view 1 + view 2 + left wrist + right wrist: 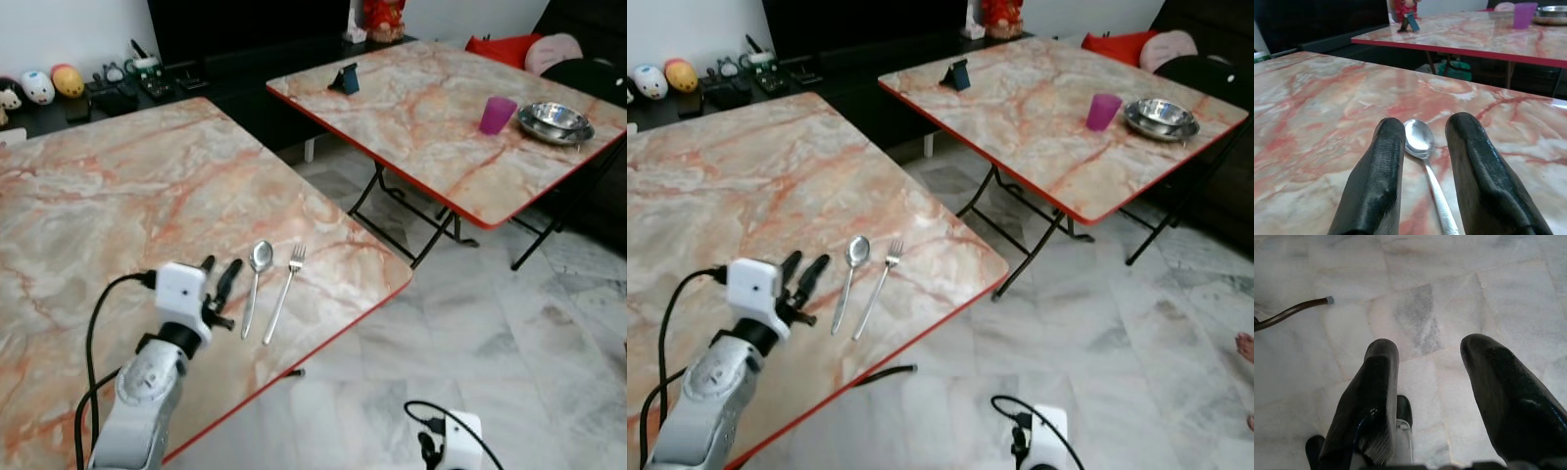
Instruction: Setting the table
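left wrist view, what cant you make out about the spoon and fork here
- Spoon handle end: cut off by the picture's bottom edge, between the left gripper fingers.
- Fork: hidden behind a finger in the left wrist view.
- Bowl contents: too small, eye views.

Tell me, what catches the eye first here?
A silver spoon and silver fork lie side by side near the edge of the orange-veined marble table, with the left gripper open just beside the spoon. On the far marble table stand a purple cup and steel bowl.

Silver spoon point(256, 280) on pink-veined marble table point(118, 196), purple cup point(497, 115)
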Controlling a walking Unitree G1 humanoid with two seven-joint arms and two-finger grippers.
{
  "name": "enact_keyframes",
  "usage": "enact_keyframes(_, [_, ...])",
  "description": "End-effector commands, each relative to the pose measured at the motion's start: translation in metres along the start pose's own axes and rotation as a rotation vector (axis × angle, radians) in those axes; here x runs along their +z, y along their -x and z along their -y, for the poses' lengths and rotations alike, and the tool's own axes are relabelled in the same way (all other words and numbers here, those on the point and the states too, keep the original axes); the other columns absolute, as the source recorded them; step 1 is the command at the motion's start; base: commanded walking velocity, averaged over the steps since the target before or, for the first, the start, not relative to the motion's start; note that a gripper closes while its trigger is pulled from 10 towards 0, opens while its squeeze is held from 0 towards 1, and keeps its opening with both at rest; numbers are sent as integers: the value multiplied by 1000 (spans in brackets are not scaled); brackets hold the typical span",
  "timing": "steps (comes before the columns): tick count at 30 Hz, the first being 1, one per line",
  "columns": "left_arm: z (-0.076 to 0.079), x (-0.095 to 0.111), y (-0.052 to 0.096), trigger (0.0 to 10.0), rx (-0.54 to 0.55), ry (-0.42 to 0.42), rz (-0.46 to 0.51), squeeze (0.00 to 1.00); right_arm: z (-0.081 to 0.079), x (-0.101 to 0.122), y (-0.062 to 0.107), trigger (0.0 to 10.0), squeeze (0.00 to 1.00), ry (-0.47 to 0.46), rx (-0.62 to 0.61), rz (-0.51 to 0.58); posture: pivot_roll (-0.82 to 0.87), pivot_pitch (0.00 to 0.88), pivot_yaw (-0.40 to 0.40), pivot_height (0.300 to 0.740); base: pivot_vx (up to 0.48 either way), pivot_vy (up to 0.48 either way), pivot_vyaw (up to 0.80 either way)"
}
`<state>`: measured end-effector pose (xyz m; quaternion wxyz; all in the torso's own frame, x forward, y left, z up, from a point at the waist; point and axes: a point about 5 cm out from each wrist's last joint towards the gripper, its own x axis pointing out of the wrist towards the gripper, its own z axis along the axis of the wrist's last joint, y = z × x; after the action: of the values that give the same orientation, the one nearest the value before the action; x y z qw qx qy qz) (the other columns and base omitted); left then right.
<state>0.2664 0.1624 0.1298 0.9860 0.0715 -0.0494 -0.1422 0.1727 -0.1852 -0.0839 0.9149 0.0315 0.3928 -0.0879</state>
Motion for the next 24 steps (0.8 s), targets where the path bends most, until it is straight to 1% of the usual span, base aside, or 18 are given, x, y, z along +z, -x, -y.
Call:
enact_keyframes(1, [-2, 0, -2, 10000, 15, -33, -18, 0, 1, 0, 0, 10000, 0, 3, -4, -8, 83, 0, -34, 740, 0, 0, 0])
enact_keyframes(3, [-3, 0, -8, 10000, 25, -43, -26, 0, -1, 0, 0, 10000, 0, 6, 2, -8, 78, 0, -31, 740, 0, 0, 0])
enact_keyframes(4, [-2, 0, -11, 10000, 17, -71, -45, 0, -2, 1, -1, 10000, 0, 6, 5, -7, 78, 0, -31, 740, 0, 0, 0])
enact_keyframes(5, [0, 1, -13, 10000, 10, -81, -50, 0, -3, 1, -1, 10000, 0, 5, 5, -4, 78, 0, -31, 740, 0, 0, 0])
enact_keyframes(8, [2, 2, -15, 10000, 10, -78, -55, 0, -1, 3, -1, 10000, 0, -16, -10, 5, 73, 0, -24, 740, 0, 0, 0])
enact_keyframes(11, [-4, 0, -14, 10000, 58, -63, -49, 0, 3, 2, -1, 10000, 0, -27, -26, 1, 66, 0, -22, 740, 0, 0, 0])
enact_keyframes(13, [-5, 1, -14, 10000, 59, -57, -35, 0, 5, 0, 0, 10000, 0, -32, -32, -5, 67, 0, -22, 740, 0, 0, 0])
enact_keyframes(16, [-8, 2, -14, 10000, 75, -45, -18, 0, 8, -3, 1, 10000, 0, -57, -47, -15, 70, 0, -23, 740, 0, 0, -623])
enact_keyframes(20, [-11, 0, -13, 10000, 101, -11, -15, 0, 9, -5, 1, 10000, 0, -43, -44, -29, 70, 0, -23, 740, 0, 0, -608])
enact_keyframes(24, [-12, -1, -14, 10000, 112, 5, -20, 0, 10, -5, 1, 10000, 0, -45, -45, -32, 68, 0, -23, 740, 0, 0, -591])
